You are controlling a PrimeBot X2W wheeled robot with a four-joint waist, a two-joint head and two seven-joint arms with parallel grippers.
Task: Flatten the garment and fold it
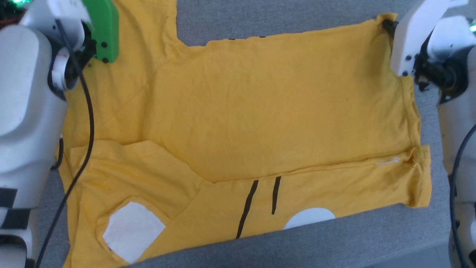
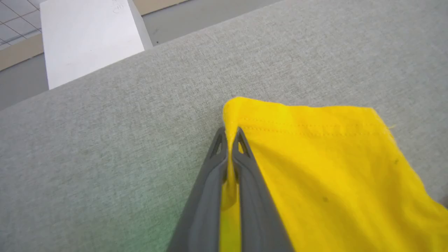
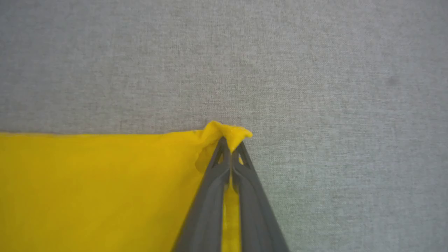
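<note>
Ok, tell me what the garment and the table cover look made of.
The garment: soft matte knit, probably cotton jersey; it creases finely and shows stitched hems. The table cover: grey woven or felt-like fabric, matte, with a fine heathered grain.

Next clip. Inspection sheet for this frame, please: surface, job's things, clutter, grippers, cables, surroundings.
Surface: grey fabric-covered table, garment spread across it.
Job's things: yellow garment mostly flat, its near edge folded over the plain side; white patches and black stripes show along the near edge.
Clutter: nothing seen.
Grippers: left gripper shut on a hemmed corner of the garment; right gripper shut on another corner.
Cables: black cables hang at both sides of the head view.
Surroundings: white block and tiled floor beyond the table's edge.
</note>
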